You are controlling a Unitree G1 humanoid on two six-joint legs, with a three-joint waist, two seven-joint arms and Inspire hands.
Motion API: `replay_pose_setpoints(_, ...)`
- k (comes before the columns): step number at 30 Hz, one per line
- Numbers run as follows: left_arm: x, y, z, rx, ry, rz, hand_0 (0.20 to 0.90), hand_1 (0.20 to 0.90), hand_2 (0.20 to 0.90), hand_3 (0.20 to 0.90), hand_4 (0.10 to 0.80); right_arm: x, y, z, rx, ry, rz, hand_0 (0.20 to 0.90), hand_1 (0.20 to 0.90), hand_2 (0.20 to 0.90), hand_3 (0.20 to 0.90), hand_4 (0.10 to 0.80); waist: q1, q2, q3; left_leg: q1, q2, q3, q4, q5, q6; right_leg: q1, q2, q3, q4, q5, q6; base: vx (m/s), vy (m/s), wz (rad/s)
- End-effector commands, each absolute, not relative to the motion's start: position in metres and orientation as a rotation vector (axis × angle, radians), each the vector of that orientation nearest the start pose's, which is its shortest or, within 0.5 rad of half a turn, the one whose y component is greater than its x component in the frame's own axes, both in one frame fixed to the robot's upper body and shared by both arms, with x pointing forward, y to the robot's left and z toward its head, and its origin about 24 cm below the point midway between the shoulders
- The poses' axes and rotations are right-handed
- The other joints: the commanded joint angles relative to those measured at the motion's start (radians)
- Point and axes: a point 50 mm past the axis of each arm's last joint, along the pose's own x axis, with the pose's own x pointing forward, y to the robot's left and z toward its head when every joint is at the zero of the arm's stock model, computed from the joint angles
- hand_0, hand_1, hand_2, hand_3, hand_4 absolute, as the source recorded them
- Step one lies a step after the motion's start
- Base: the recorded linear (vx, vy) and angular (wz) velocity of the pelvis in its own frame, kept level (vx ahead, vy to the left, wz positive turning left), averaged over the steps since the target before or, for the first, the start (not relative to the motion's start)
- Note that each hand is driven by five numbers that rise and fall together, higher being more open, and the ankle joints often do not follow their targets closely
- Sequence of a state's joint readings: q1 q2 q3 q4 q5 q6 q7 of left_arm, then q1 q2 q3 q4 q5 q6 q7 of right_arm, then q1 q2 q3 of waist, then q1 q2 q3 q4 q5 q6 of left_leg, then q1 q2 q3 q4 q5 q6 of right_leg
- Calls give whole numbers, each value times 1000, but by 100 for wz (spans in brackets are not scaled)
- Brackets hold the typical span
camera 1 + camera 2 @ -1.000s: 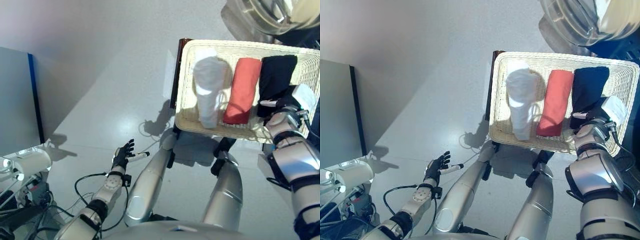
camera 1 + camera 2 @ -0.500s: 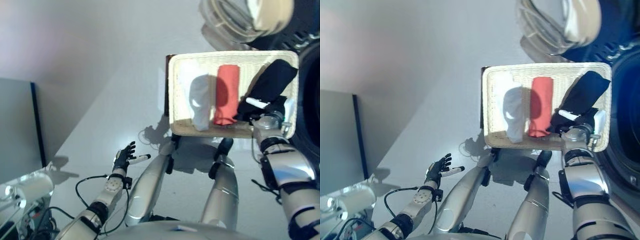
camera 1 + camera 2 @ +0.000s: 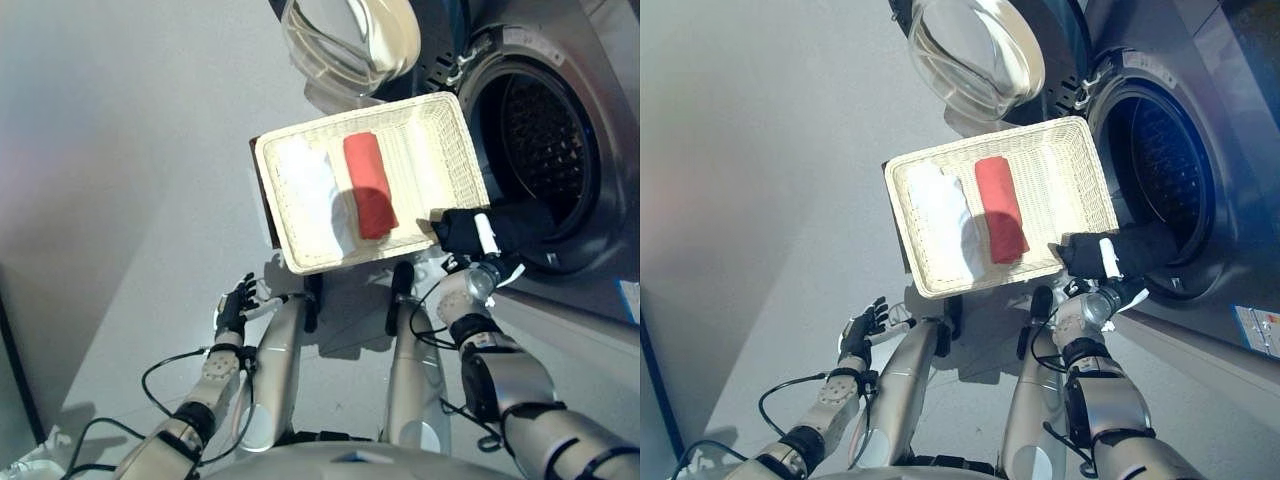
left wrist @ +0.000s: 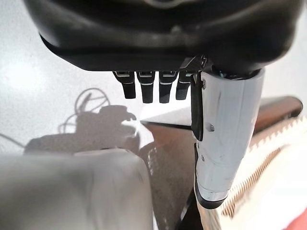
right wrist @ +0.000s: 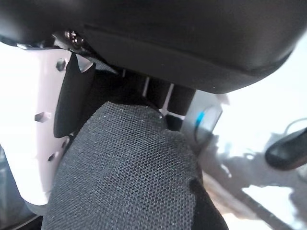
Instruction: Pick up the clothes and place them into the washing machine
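Observation:
My right hand (image 3: 466, 232) is shut on a black garment (image 3: 520, 222) and holds it at the lower rim of the washing machine's open drum (image 3: 535, 145), past the basket's right end. The garment also shows in the right wrist view (image 5: 129, 172), pressed under the thumb. The shallow wicker basket (image 3: 440, 140) holds a rolled red cloth (image 3: 370, 185) and a white cloth (image 3: 315, 195). My left hand (image 3: 236, 305) hangs low at the lower left with straight fingers (image 4: 151, 86), empty.
The machine's round glass door (image 3: 350, 40) stands open behind the basket. A dark brown box (image 4: 170, 158) bears the basket. Grey floor (image 3: 120, 150) spreads to the left.
The camera has swung toward the machine, so the whole scene has shifted. My right hand has lifted the black garment out of the basket and carried it to the drum's mouth.

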State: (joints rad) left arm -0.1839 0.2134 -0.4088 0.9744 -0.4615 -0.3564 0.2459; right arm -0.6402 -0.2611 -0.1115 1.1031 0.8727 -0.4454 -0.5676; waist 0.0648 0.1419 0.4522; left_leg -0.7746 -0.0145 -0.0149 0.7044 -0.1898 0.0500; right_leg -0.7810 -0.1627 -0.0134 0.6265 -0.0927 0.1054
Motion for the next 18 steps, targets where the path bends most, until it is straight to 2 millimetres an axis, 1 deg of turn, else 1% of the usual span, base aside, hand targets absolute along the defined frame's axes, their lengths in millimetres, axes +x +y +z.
replay_pose_setpoints(1, 177, 193, -122, 104, 649, 222, 900, 900, 900, 900, 800, 319, -317, 76, 565, -229, -1088, 200, 200, 200, 200, 300, 7, 4, -68, -34, -4, -22, 59, -74, -20, 47, 49, -46, 46, -116, -74, 39, -13, -3)
replay_pose_setpoints(3, 175, 193, -122, 97, 649, 219, 900, 900, 900, 900, 800, 320, -327, 91, 552, -273, -1106, 200, 200, 200, 200, 300, 7, 11, -80, -39, -3, -17, 55, -80, -26, 34, 46, -42, 47, -117, -72, 36, -12, 0)
replay_pose_setpoints(5, 172, 193, -123, 99, 653, 214, 900, 900, 900, 900, 800, 324, -341, 114, 511, -321, -1123, 200, 200, 200, 200, 300, 12, 21, -89, -47, 0, -3, 47, -80, -28, 20, 45, -37, 41, -107, -69, 0, 0, 0)
replay_pose_setpoints(8, 168, 194, -125, 104, 661, 204, 900, 900, 900, 900, 800, 323, -360, 140, 450, -370, -1144, 200, 200, 200, 200, 300, 19, 28, -100, -48, 2, 7, 16, -69, -32, 13, 47, -33, 15, -93, -67, 31, 7, -6)
replay_pose_setpoints(9, 166, 194, -126, 108, 667, 201, 900, 900, 900, 900, 800, 322, -368, 155, 431, -402, -1162, 200, 200, 200, 200, 300, 20, 31, -102, -46, -1, 10, -10, -60, -33, 13, 46, -29, -9, -79, -66, 28, 24, -6)
replay_pose_setpoints(10, 166, 194, -125, 108, 664, 198, 900, 900, 900, 900, 800, 323, -373, 171, 433, -442, -1171, 200, 200, 200, 200, 300, 23, 35, -103, -44, -2, 16, -41, -47, -34, 11, 44, -26, -37, -61, -64, 5, 40, -2)
replay_pose_setpoints(12, 171, 193, -123, 104, 647, 191, 900, 900, 900, 900, 800, 322, -383, 205, 467, -536, -1204, 200, 200, 200, 200, 300, 30, 41, -106, -42, -1, 27, -135, 4, -42, 7, 44, -21, -125, -21, -60, -9, 5, -3)
replay_pose_setpoints(14, 178, 189, -120, 89, 624, 188, 900, 900, 900, 900, 800, 319, -386, 231, 472, -616, -1218, 200, 200, 200, 200, 300, 31, 47, -107, -28, -8, 27, -223, 57, -48, 8, 48, -14, -194, 16, -56, -2, 3, -16)
replay_pose_setpoints(15, 181, 188, -118, 81, 614, 193, 900, 900, 900, 900, 800, 318, -386, 240, 468, -647, -1220, 200, 200, 200, 200, 300, 31, 52, -108, -20, -10, 25, -257, 73, -50, 8, 50, -9, -212, 23, -53, -92, 21, -14)
replay_pose_setpoints(16, 183, 187, -116, 72, 601, 196, 900, 900, 900, 900, 800, 316, -386, 250, 467, -688, -1213, 200, 200, 200, 200, 300, 29, 57, -101, -26, -8, 39, -275, 111, -48, -2, 48, -13, -222, 55, -58, -82, 31, -5)
replay_pose_setpoints(18, 181, 188, -116, 67, 597, 208, 900, 900, 900, 900, 800, 309, -388, 272, 466, -766, -1212, 200, 200, 200, 200, 300, 31, 65, -106, -16, -12, 41, -328, 137, -52, -4, 49, -3, -247, 75, -54, -32, 31, 2)
